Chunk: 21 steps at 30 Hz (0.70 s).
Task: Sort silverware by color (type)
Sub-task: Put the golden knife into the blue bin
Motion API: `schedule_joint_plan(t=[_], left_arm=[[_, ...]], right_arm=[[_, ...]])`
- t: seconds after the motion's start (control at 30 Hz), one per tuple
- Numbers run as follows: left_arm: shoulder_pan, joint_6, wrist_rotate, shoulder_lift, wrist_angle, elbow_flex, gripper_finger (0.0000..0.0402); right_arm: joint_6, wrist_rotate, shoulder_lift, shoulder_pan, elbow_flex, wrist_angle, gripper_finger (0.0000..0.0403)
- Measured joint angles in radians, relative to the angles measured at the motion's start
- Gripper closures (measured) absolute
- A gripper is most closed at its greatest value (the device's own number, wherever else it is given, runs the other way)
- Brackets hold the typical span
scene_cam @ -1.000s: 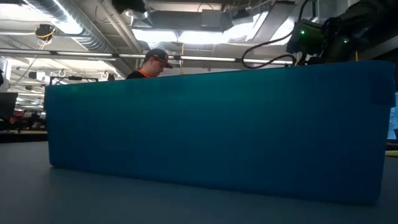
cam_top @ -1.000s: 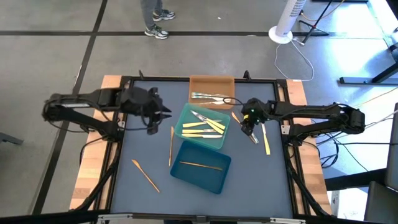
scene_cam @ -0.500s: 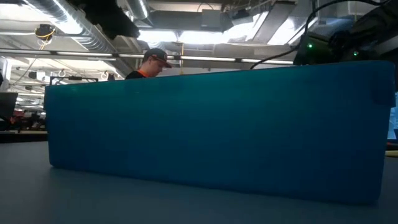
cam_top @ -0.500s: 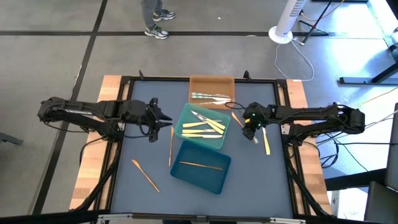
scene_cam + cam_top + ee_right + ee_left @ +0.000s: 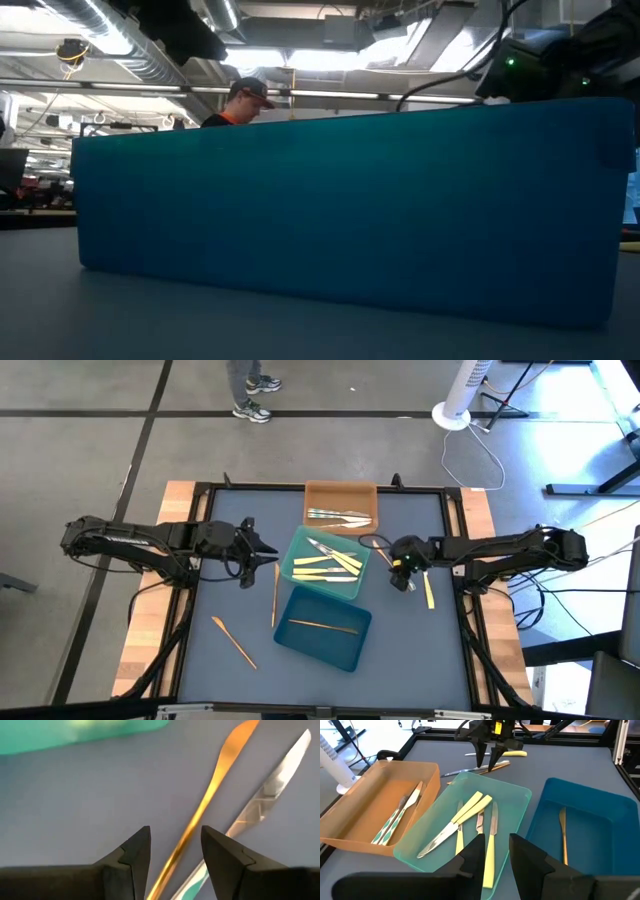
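The dark blue tray (image 5: 323,628) sits nearest the front of the table (image 5: 420,650) with one orange-tan utensil (image 5: 322,625) inside. Two more orange-tan pieces lie loose on the table to its left (image 5: 232,640) (image 5: 275,593). Behind it, the teal-green tray (image 5: 324,561) holds pale yellow knives (image 5: 322,567). The left gripper (image 5: 262,555) hovers beside this tray, fingers apart, holding nothing. The right gripper (image 5: 171,852) is low over an orange-tan utensil (image 5: 212,795) and a silver knife (image 5: 270,795), fingers apart around the orange-tan one, not squeezing. Farthest back, the orange tray (image 5: 340,500) holds silver pieces (image 5: 338,515).
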Motion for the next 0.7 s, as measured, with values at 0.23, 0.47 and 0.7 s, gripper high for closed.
schedule_joint_plan(t=[0.23,0.47,0.7], left_arm=[[0.000,0.000,0.000,0.000,0.001,0.000,0.0320],[0.000,0.000,0.000,0.000,0.001,0.000,0.0320],[0.000,0.000,0.000,0.000,0.001,0.000,0.0320]], right_arm=[[0.047,0.015,0.000,0.009,0.000,-0.056,0.0240],[0.052,-0.037,0.000,0.009,0.000,-0.045,0.0240],[0.063,-0.038,0.006,0.018,0.000,-0.074,0.0240]])
